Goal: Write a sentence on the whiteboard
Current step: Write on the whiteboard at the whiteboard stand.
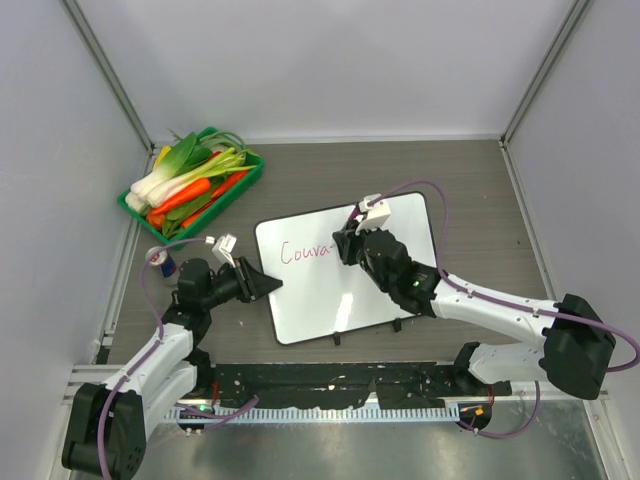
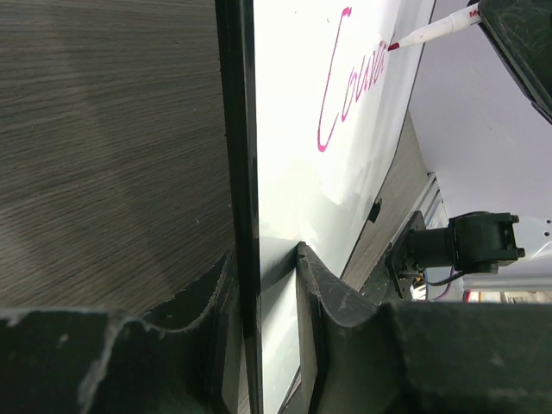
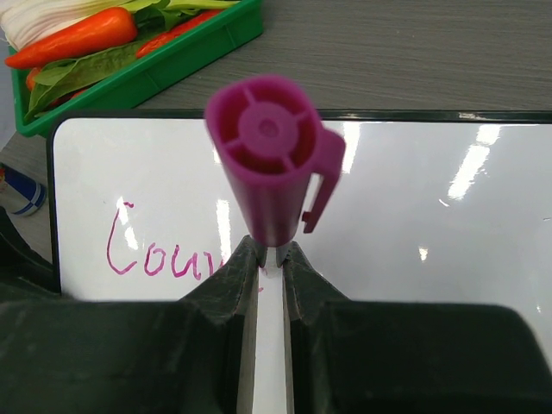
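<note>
Left gripper [image 1: 268, 287] clamped on whiteboard [image 1: 360, 300] left edge; board is held tilted above table [image 1: 330, 175]. Sentence [image 1: 305, 252] reads only "Coura", upper left of board. Right gripper [image 1: 348, 243] pinches magenta marker [image 3: 269, 164], tip at last letter. Judged early: most words unwritten.

Clamps the thin black frame of the whiteboard [image 2: 345, 181] in the left end effector [image 2: 263, 259], one finger on each face; shows glossy white above, with the sentence [image 2: 349, 95] in pink cursive, only a few letters; sets the marker [image 2: 429, 32] tip at the last letter; leaves wood-grain tabletop [image 2: 103, 129] at left.
</note>
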You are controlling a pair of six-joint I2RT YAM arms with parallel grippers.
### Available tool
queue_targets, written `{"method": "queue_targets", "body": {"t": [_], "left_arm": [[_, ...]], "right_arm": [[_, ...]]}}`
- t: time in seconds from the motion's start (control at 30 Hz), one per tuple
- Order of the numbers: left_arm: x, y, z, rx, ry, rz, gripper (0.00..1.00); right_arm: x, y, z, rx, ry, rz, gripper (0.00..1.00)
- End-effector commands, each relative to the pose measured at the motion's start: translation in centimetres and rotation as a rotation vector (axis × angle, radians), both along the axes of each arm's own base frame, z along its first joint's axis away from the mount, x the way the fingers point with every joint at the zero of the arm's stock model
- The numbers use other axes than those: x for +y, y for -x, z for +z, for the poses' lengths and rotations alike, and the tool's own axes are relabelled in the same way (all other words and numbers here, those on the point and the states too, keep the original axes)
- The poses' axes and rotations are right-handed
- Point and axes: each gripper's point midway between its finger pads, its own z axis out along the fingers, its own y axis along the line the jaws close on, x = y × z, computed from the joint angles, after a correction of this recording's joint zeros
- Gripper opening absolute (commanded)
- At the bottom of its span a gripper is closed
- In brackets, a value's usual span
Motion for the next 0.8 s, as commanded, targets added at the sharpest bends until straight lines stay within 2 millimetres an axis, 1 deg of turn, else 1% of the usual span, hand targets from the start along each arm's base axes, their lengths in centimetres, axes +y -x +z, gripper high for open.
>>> {"method": "queue_targets", "body": {"t": [0.0,0.2,0.37,0.53,0.77], "left_arm": [[0.1,-0.6,0.5,-0.063,-0.019,-0.001,0.00],[0.1,-0.7,0.5,-0.066,-0.019,0.000,0.00],[0.1,-0.6,0.5,-0.064,-0.019,0.000,0.00],[0.1,-0.7,0.5,-0.064,-0.018,-0.001,0.00],[0.1,-0.6,0.5,-0.067,-0.017,-0.004,0.00]], "right_arm": [[-0.5,0.3,0.6,-0.008,-0.024,0.001,0.01],[-0.7,0.6,0.1,0.002,-0.015,0.002,0.01],[-1.3,0.3,-0.1,-0.003,-0.008,-0.031,0.01],[-2.1,-0.3,0.5,-0.024,-0.011,-0.079,0.01],[-1.5,-0.9,1.1,-0.027,-0.016,-0.082,0.01]]}}
